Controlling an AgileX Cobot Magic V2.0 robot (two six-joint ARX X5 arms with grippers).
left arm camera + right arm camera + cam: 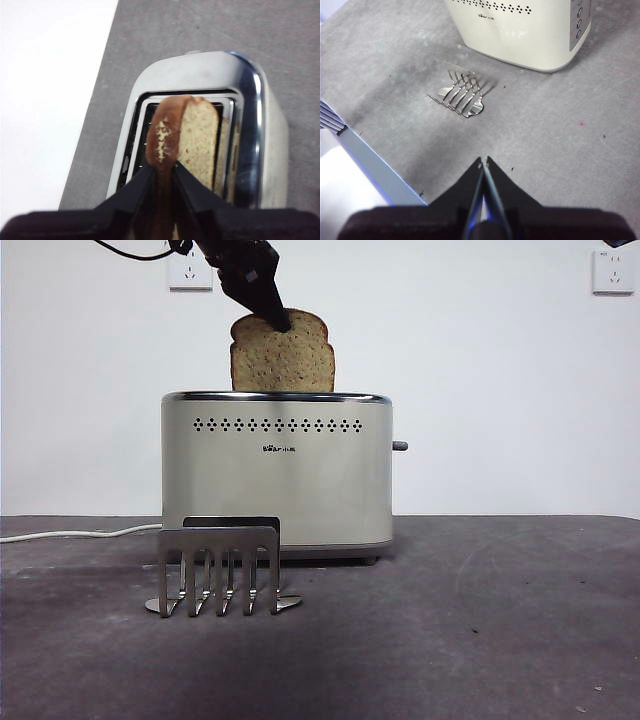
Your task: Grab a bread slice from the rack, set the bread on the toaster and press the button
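The cream-silver toaster [277,475] stands at the middle of the table. My left gripper [270,315] is shut on the slice of bread [283,355] by its crust and holds it upright, its lower part inside a top slot. In the left wrist view the jaws pinch the slice of bread [195,142] over the toaster's [260,145] open slots, my left gripper [162,172] clamped on the crust. The grey rack [220,570] stands bare in front of the toaster. The button [400,446] sticks out of the toaster's right side. My right gripper [484,162] is shut and hovers over the table near the rack [460,95].
A white cable [80,534] runs along the table at the left behind the rack. Wall sockets [190,272] sit high on the white wall. The right wrist view shows the toaster's [530,30] side panel with round buttons [579,24] and the table's edge [375,165].
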